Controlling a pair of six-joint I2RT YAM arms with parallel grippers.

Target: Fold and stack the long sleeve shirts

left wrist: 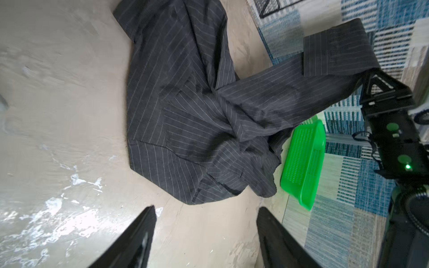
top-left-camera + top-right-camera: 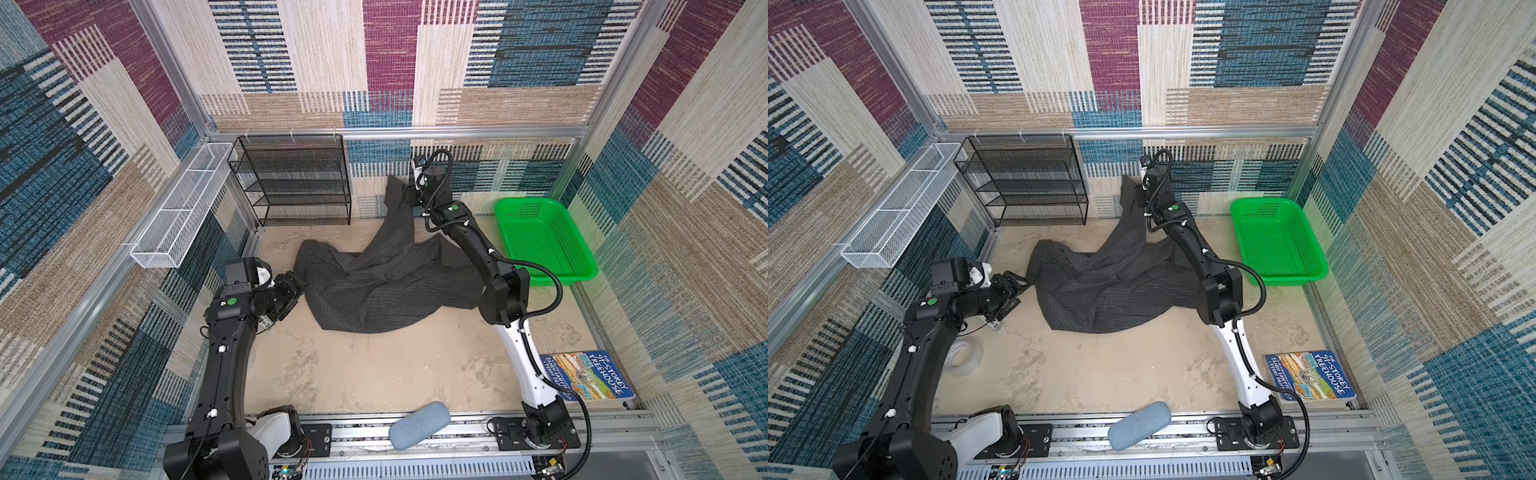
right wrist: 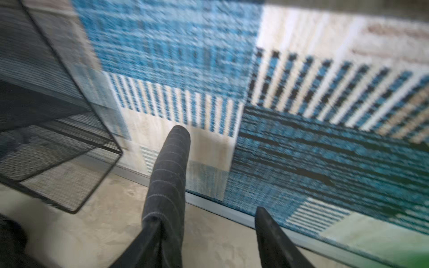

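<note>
Nearest, on the front rail, lies a grey-blue glasses case [image 2: 419,424], with a book, The 91-Storey Treehouse [image 2: 590,376], at the right edge of the sandy tabletop [image 2: 374,374] and a clear tape roll [image 2: 963,357] by the left arm. Further in, the left gripper [image 2: 297,286] hovers well above the table just beside the near-left edge of the long sleeve shirt [image 2: 386,286]. Its jaws are spread and hold nothing, as the left wrist view shows. The dark pinstriped shirt sits mid-table as a crumpled heap, its body bunched and creased. One sleeve [image 2: 399,216] rises from it towards the back wall. There the right gripper [image 3: 209,215] is raised, and the right wrist view shows its jaws standing apart, with the cuff draped along one jaw rather than pinched between the two. Behind are a black mesh shelf [image 2: 291,178], a white wire basket [image 2: 183,208] on the left wall and an empty green basket [image 2: 544,241] on the right. As for progress, I judge the task barely begun. No fold is visible, the shirt is not laid flat, and only one shirt shows, so nothing is stacked. Spreading the body flat, bringing both sleeves in, folding it and setting it down as a pile all appear to remain.
</note>
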